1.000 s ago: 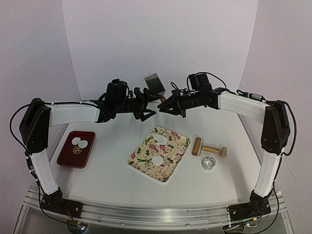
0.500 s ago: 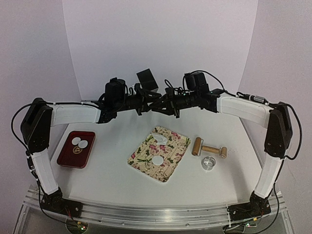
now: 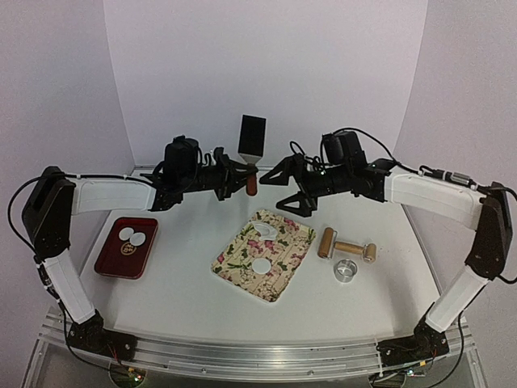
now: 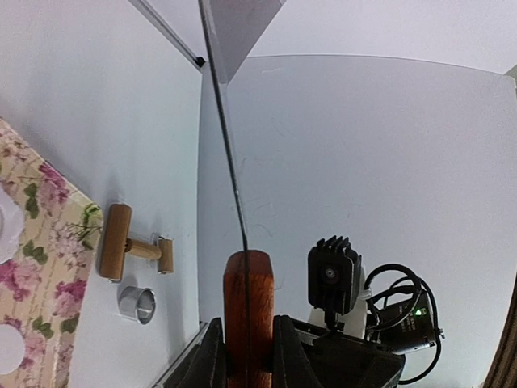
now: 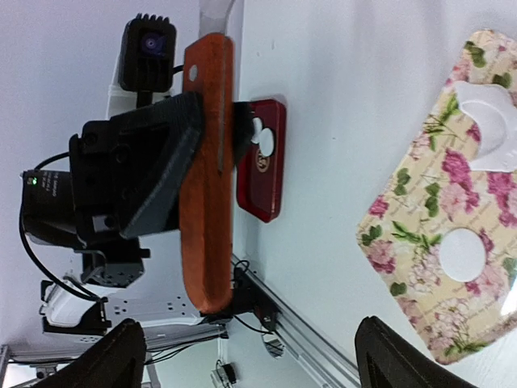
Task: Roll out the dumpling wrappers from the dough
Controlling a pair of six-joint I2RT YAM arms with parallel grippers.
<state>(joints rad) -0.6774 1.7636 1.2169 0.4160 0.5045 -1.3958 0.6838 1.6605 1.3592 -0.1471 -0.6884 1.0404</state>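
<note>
A spatula with a red-brown wooden handle (image 3: 251, 183) and a metal blade (image 3: 251, 137) stands upright above the back of the table. My left gripper (image 3: 240, 179) is shut on that handle (image 4: 248, 307). To its right, my right gripper (image 3: 287, 190) is open, apart from the handle (image 5: 208, 162), fingertips (image 5: 117, 356) spread wide. Two dumpling wrappers (image 3: 132, 236) lie in the red tray (image 3: 113, 260). Another white disc (image 3: 260, 264) lies on the floral board (image 3: 283, 279), beside a leftover piece of dough (image 3: 266, 229).
A wooden roller (image 3: 347, 246) and the metal ring cutter (image 3: 346, 270) lie right of the board. Both also show in the left wrist view, roller (image 4: 121, 242) and ring (image 4: 137, 305). The red tray stands at the left, under the left arm.
The spatula has passed from my right gripper to my left. The left jaws shut on the handle; the right jaws opened and drew back to the right. The blade now points up.
</note>
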